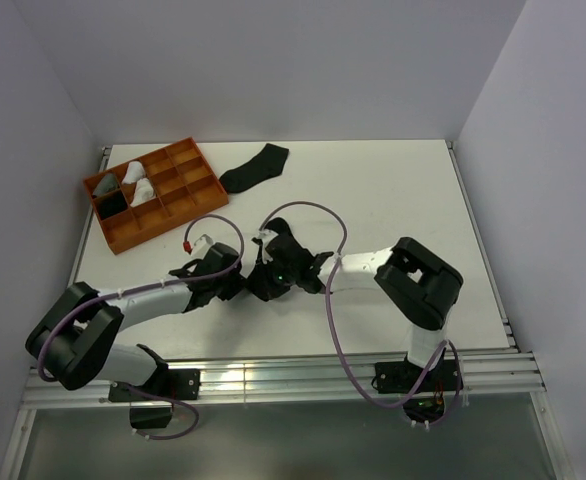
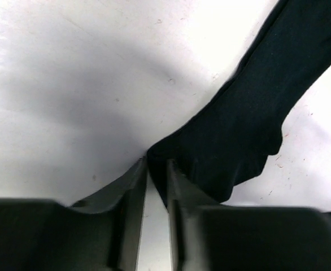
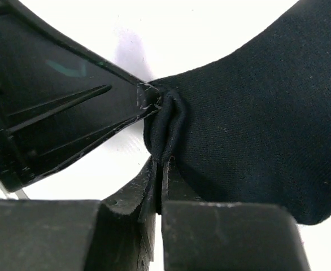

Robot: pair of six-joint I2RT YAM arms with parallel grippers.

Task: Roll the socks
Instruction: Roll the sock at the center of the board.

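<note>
A black sock [image 1: 264,289] lies at the table's middle front, pinched in my right gripper. My left gripper [image 1: 243,284] is slightly open at its edge; in the left wrist view the sock [image 2: 250,113] runs up to the right from the gripper [image 2: 157,164]. My right gripper [image 1: 276,278] is shut on a bunched fold of the same sock [image 3: 256,124], seen in the right wrist view [image 3: 161,164]. The left gripper's fingertips [image 3: 146,99] touch that fold from the left. A second black sock [image 1: 256,168] lies flat at the back of the table.
An orange compartment tray [image 1: 193,190] stands at the back left, with rolled grey, white and black socks in its left cells. Grey walls close in the table on the left, back and right. The arm cables loop above the grippers.
</note>
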